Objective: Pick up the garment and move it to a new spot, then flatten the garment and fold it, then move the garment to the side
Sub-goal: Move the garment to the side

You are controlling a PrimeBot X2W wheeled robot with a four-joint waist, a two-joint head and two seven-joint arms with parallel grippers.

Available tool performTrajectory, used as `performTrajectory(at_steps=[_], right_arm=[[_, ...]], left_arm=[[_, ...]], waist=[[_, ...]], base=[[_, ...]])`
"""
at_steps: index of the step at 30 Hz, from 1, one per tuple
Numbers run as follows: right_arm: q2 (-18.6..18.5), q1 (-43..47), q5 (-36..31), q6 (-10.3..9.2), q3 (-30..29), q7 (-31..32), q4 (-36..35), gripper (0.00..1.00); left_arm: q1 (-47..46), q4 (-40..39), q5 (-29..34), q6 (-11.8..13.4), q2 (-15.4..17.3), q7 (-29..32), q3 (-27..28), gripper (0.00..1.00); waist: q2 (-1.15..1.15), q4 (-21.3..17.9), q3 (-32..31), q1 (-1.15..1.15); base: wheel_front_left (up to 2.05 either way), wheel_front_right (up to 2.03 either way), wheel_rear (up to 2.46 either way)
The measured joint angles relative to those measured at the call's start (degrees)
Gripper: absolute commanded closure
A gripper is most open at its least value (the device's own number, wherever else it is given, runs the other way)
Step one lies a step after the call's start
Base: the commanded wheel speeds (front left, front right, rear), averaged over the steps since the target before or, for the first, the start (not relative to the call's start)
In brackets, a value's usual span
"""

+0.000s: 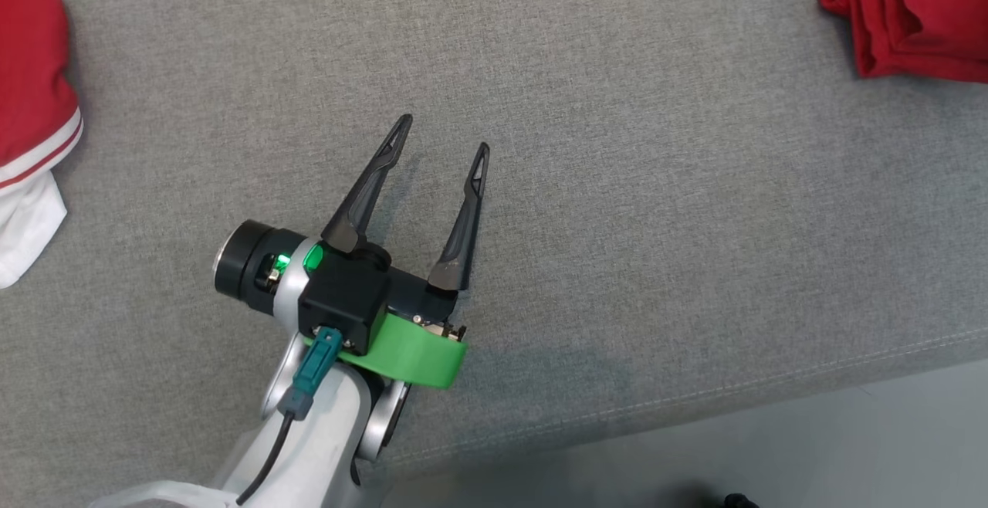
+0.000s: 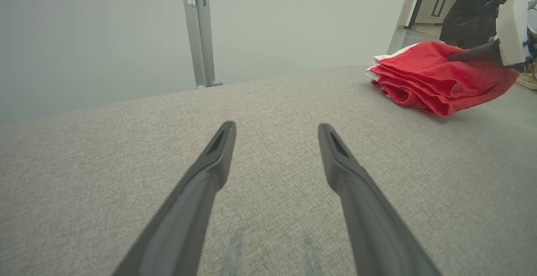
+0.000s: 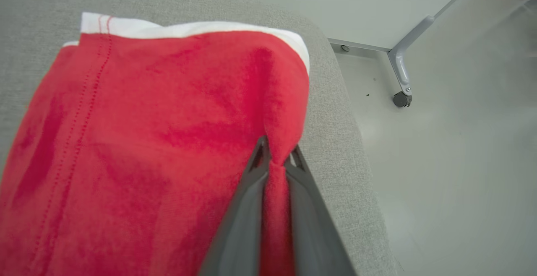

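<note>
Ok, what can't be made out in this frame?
Head view: folded red garment, cut off by the top-right corner.
Head view: red-and-white garment, cut off by the left edge.
Right wrist view: how many layers the right claw pinches, hidden inside the fold.
Left wrist view: person, cropped at the top.

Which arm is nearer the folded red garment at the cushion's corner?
Right: the right arm's jaws pinch a fold of the garment; the left arm's open jaws hover over grey cushion, apart from it.
</note>
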Motion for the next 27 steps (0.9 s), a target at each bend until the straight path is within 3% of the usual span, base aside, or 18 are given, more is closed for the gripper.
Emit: performTrajectory(at_steps=[2, 9, 10, 12, 13, 20, 27], right_arm=[[-0.2, -0.4, -1.2, -1.08, 0.2, -1.2, 0.4, 0.73], [0.6, -0.5, -1.7, -2.48, 0.6, -3.0, 2.1, 0.63], [0.7, -0.5, -1.7, -2.59, 0.6, -3.1, 2.4, 0.52], [0.8, -0.5, -2.2, -3.49, 0.8, -3.7, 2.9, 0.06], [0.8, -0.5, -2.3, -3.52, 0.8, -3.9, 3.1, 0.00], [1.4, -0.4, -2.4, -5.35, 0.7, -5.9, 4.6, 0.00], [2.2, -0.1, -2.6, -5.46, 0.8, -8.8, 5.2, 0.00]], left_arm=[[-0.2, 0.0, 0.0, -0.4, 0.0, 0.0, -0.3, 0.00], [-0.6, 0.3, 0.0, -0.4, 0.0, 0.0, -0.1, 0.00], [-0.7, 0.3, 0.0, -0.4, 0.0, 0.0, -0.1, 0.00], [-0.8, 0.3, 0.0, -0.4, 0.0, 0.0, -0.1, 0.00], [-0.8, 0.3, 0.0, -0.4, 0.0, 0.0, -0.1, 0.00], [-0.9, 0.9, 0.0, -0.4, 0.0, 0.0, 0.4, 0.00], [-0.9, 1.7, -0.1, -0.4, 0.0, -0.1, 1.5, 0.00]], waist=[[0.00, 0.1, 0.4, 0.00], [0.00, 0.9, 1.2, 0.00], [0.00, 1.0, 1.3, 0.00], [0.00, 1.1, 1.3, 0.00], [0.00, 1.2, 1.4, 0.00], [0.00, 1.4, 1.2, 0.00], [0.00, 0.8, -0.3, 0.00]], base=[[0.00, 0.00, 0.00], [0.00, 0.00, 0.00], [0.00, 0.00, 0.00], [0.00, 0.00, 0.00], [0.00, 0.00, 0.00], [0.00, 0.00, 0.00], [0.00, 0.00, 0.00]])
